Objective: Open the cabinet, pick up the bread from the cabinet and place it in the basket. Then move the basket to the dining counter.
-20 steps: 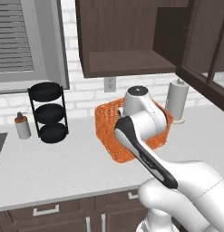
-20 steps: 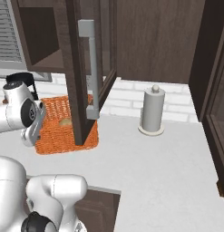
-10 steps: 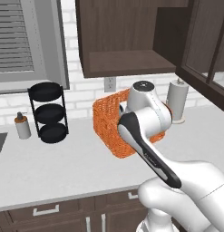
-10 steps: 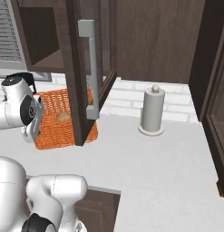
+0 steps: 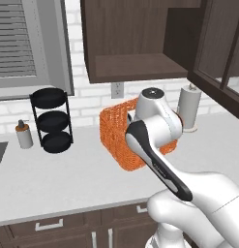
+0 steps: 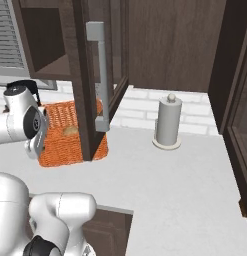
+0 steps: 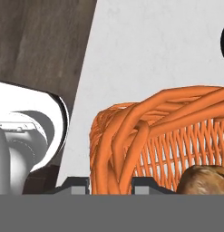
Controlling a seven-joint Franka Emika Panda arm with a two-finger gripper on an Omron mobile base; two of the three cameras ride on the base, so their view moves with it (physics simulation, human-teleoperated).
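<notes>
Basket (image 5: 122, 136) sits tilted on the worktop (image 5: 53, 174), its rim pinched in the gripper (image 7: 111, 183); bread (image 7: 205, 180) lies inside at 4 o'clock of the fingertips; cabinet (image 6: 90, 75) door open.

basket (image 5: 116, 138): orange woven weave
bread (image 6: 70, 131): golden-tan
cabinet (image 6: 81, 75): dark brown wood, silver handle
paper towel roll (image 6: 168, 123): pale grey
tiered rack (image 5: 51, 121): black
wall (image 6: 140, 106): white brick

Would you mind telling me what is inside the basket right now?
The bread lies inside the basket, and its tan crust also shows in the hand view. The arm and the cabinet door cover part of the basket's interior, so anything else there cannot be seen.
</notes>
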